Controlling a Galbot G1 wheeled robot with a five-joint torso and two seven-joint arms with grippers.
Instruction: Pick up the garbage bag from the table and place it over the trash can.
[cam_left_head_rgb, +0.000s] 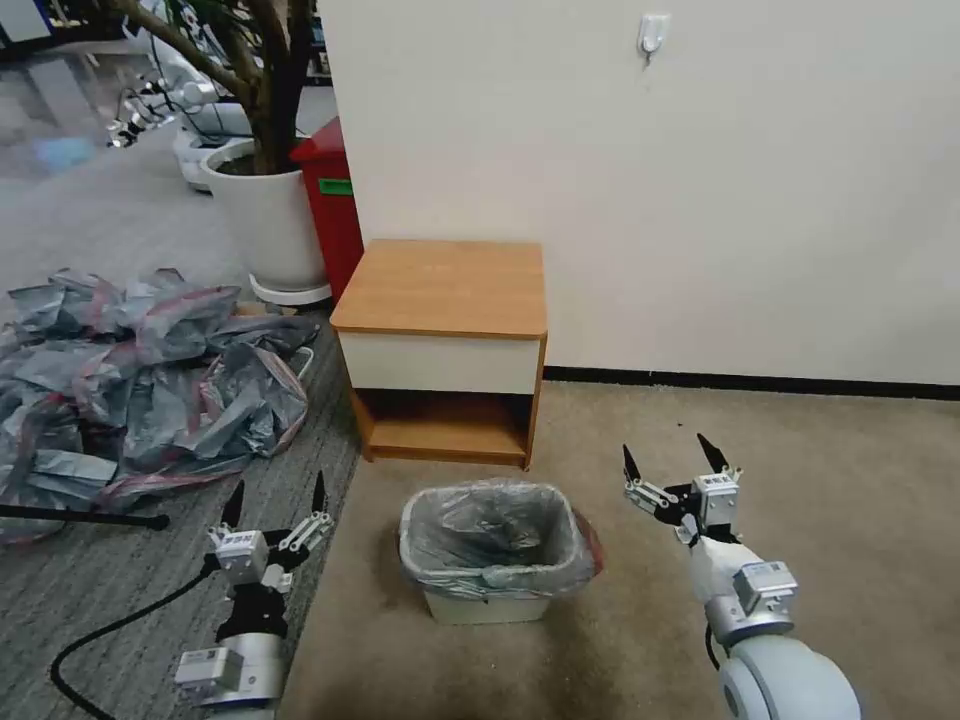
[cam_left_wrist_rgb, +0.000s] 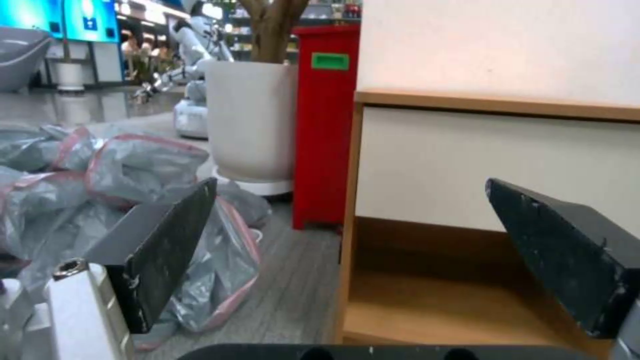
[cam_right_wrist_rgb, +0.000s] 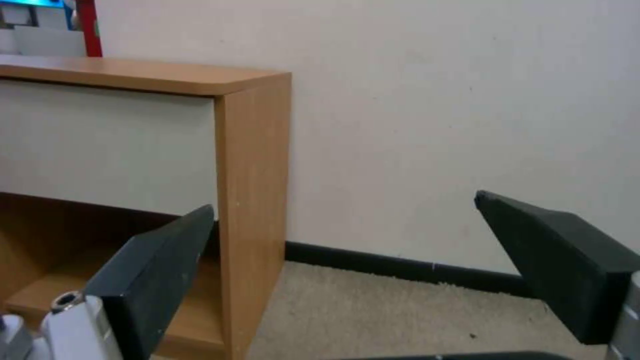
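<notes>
The garbage bag (cam_left_head_rgb: 497, 540), thin crinkly grey film, lines the cream trash can (cam_left_head_rgb: 487, 603) on the beige carpet, its edge folded over the rolled rim (a pink-red strip shows at the can's right side). Open floor lies on both sides of the can, where the left gripper (cam_left_head_rgb: 275, 503) and right gripper (cam_left_head_rgb: 672, 458) hover with jaws spread and nothing between them. Just behind stands the table (cam_left_head_rgb: 445, 290), its smooth wooden tabletop bare.

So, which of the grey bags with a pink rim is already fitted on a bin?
The garbage bag lining the trash can in front of the table, its edge folded over the rim. The other bags lie crumpled in a heap on the floor.
</notes>
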